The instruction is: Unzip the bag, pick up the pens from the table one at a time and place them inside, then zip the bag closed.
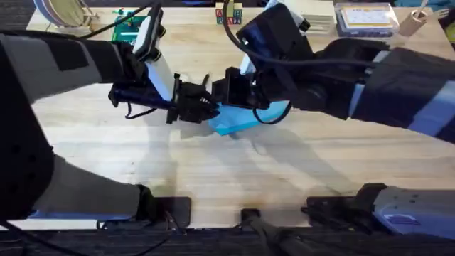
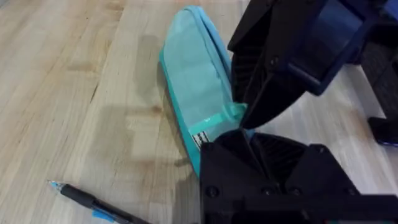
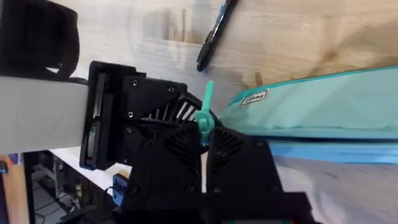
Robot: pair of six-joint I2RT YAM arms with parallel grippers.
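Both pincers — zipped bag [image 2: 198, 74] end

Light-blue fabric bag [image 2: 196, 87] held up by its end over mid-table [image 1: 213, 178], zip edge closed (teal pull [image 3: 206, 112] sticking up), black pen [image 2: 93, 202] lying near its end

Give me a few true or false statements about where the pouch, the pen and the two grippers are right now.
1. The bag lies on the table. False: the grippers hold it up by its end.
2. Both grippers meet at one end of the bag. True: the left gripper and right gripper face each other there.
3. A black pen sits inside the bag. False: it lies on the table beside it.
4. The zipper pull is red. False: it is teal.
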